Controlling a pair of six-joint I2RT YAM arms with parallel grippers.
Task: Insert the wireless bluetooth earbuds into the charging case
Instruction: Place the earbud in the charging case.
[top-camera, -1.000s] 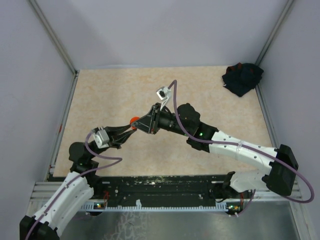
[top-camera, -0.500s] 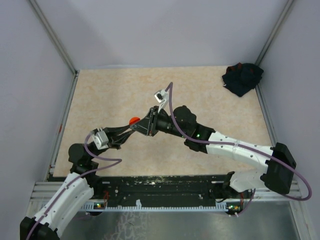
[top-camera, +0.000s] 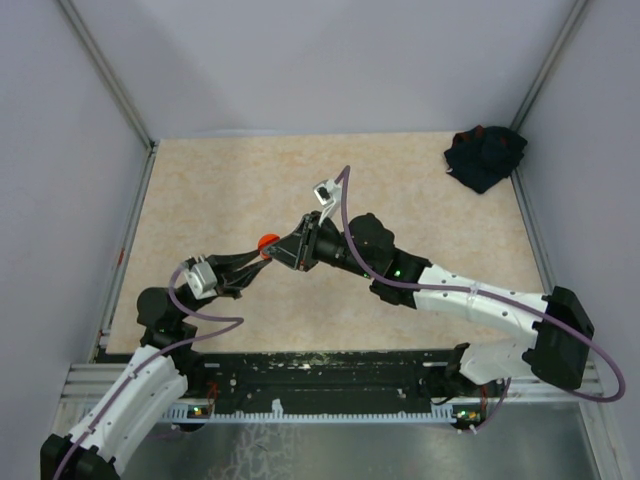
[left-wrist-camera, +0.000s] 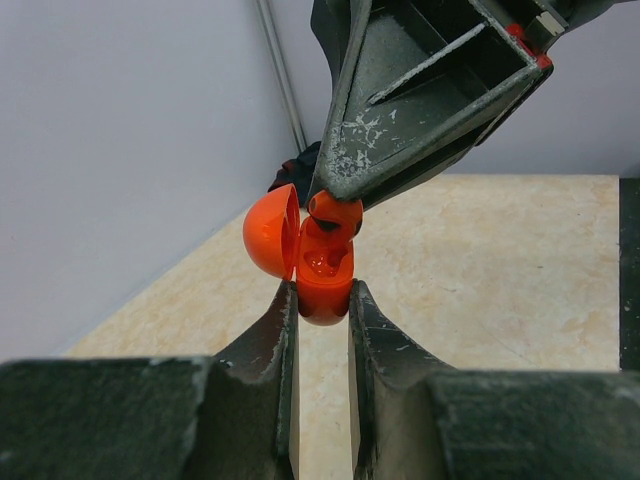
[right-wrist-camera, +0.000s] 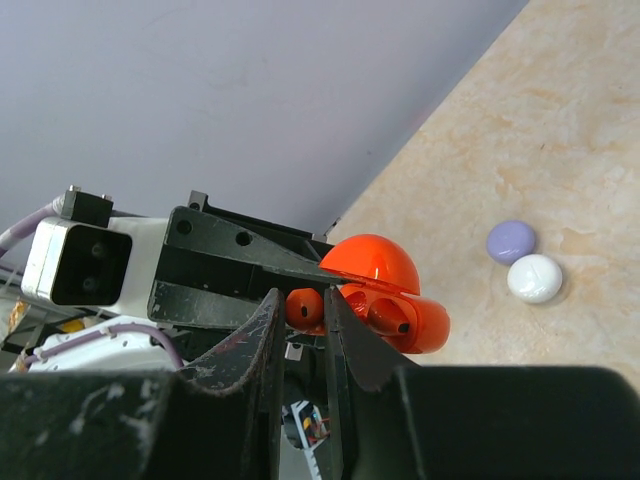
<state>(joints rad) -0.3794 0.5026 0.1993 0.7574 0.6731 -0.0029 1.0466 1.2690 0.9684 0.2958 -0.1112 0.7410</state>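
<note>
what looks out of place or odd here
Only the crumpled dark cloth in the far right corner, which has no part in the task. The open orange case in the left pincer and the earbud in the right pincer look fine.

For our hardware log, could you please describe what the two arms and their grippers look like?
The left arm and right arm have white links with black joints and a lavender cable along each. The right arm shows a green light. The left gripper and right gripper have dark, scuffed, wedge-shaped fingers.
</note>
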